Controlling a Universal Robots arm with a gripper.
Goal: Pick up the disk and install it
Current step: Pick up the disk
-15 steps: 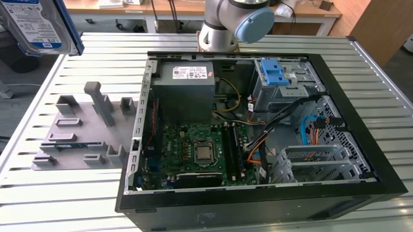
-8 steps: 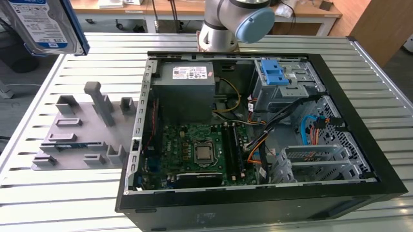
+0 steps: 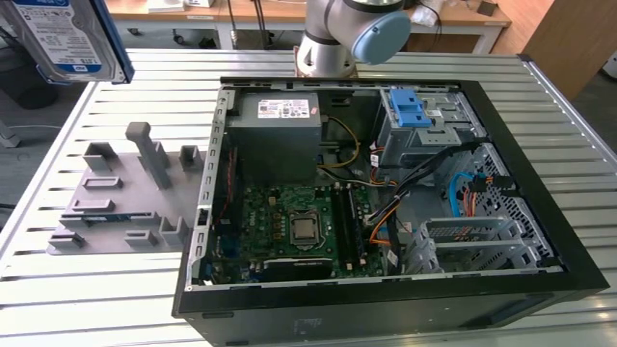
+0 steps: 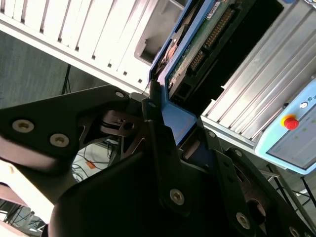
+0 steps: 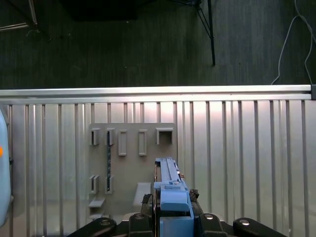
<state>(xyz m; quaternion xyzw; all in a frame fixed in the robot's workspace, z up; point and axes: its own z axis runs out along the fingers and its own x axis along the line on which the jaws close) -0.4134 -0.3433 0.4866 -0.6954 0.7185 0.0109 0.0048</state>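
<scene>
Blue-framed and silver, the disk (image 3: 75, 36) is hanging high at the exterior view's far left, well apart from the open case (image 3: 386, 188). In the first wrist view I am seeing the gripper (image 5: 170, 200) clamping its blue bracket edge-on, with the grey rack (image 5: 131, 168) lying below on the slatted table (image 5: 247, 148).

Upper left of the exterior view, the disk (image 3: 72, 36) is silver with a blue-and-white label and a blue frame. The table (image 3: 58, 289) is ribbed silver, the fixture (image 3: 126, 195) plain grey. The case (image 3: 386, 303) is black, its board (image 3: 279, 217) green, its latch (image 3: 410, 108) light blue. The gripper (image 5: 170, 200) is black.
</scene>
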